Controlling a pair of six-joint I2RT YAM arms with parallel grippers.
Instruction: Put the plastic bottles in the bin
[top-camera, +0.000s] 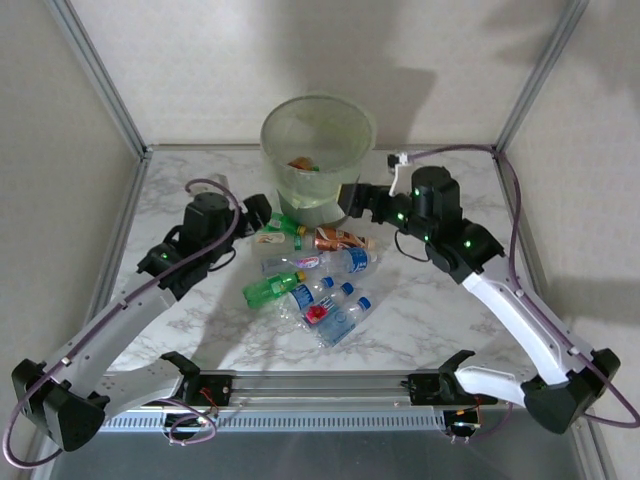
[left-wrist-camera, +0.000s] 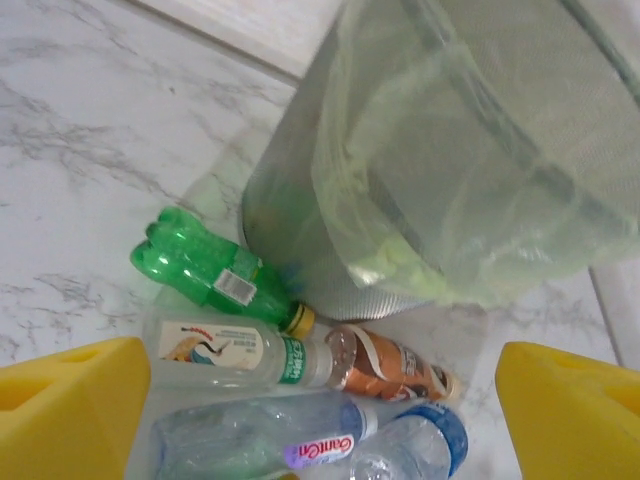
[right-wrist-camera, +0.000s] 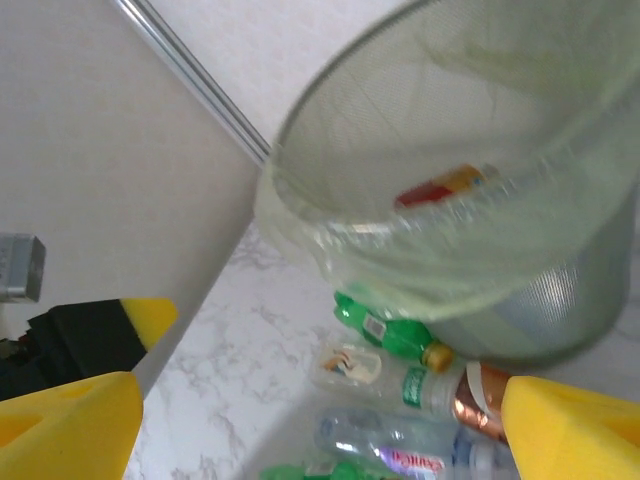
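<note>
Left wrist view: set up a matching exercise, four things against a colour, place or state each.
Things:
1 bin
2 green bottle
3 brown bottle
4 pink-label bottle

Descriptions:
a lying down, yellow cap
b clear, lowest in the view
c upright, translucent pale green
d orange-brown wrap with a white stripe

Pairs: 1-c, 2-a, 3-d, 4-b
</note>
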